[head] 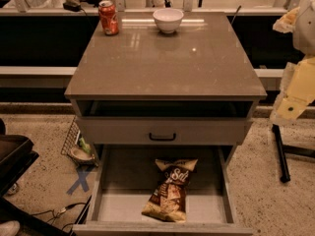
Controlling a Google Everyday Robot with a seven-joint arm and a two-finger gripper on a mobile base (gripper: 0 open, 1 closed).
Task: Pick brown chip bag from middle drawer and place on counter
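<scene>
The brown chip bag [169, 191] lies flat on the floor of the middle drawer [120, 208], right of its centre, with one end towards the front. The drawer is pulled fully out at the bottom of the cabinet. The counter [165, 58] is the glossy grey-brown top above it. My gripper [290, 104] hangs on the pale arm at the right edge of the view, beside the counter's right side and up and to the right of the drawer. It is away from the bag and holds nothing that I can see.
A red soda can [109, 17] and a white bowl [168, 19] stand at the counter's back edge. A closed drawer front with a black handle [162, 135] sits above the open drawer. A wire basket [74, 144] is on the floor at left. A black stand leg [280, 154] is at right.
</scene>
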